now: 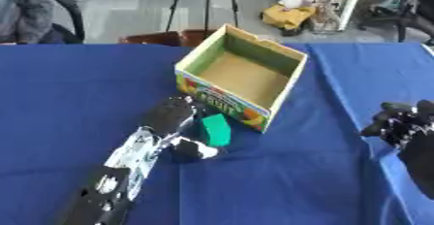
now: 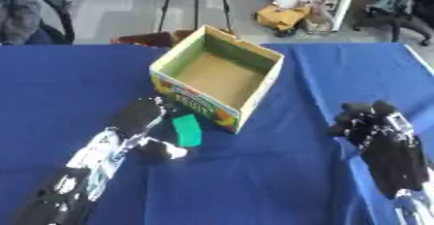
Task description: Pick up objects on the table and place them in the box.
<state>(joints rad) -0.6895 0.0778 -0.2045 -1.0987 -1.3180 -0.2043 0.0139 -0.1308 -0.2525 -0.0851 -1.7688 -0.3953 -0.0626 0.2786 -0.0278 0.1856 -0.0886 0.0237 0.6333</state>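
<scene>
1. So, the table [image 1: 76,88]: covered in blue cloth, fills most of both views. It carries the box, and both arms reach over it.
2. The box [image 1: 284,86]: open cardboard, set askew at about the middle of the table. Green inner walls, brown floor, nothing visible inside. Its near outer wall has a colourful fruit print with some lettering I cannot read.
3. Left arm [image 1: 118,175]: black with silver joints, comes up from the lower left toward the box's near wall.
4. Left hand [image 1: 172,115]: just off the box's near-left corner, back of the hand facing the camera. Fingers curl down beside the green block and the thumb sits below the block, close to it. The hand is open by the block, but I cannot tell exactly where the fingers touch it, since the hand hides that side.
5. Right hand [image 2: 373,122]: well to the right of the box and nearer the camera. Fingers are open with nothing in them. It sits over the table, not touching the box.
6. Green block [image 1: 215,129]: small, rectangular, standing on end. It is just in front of the box's near wall, near the near corner, and outside the box. It lies right against the left hand's fingers. Whether it rests on the cloth or is lifted I cannot tell.
</scene>
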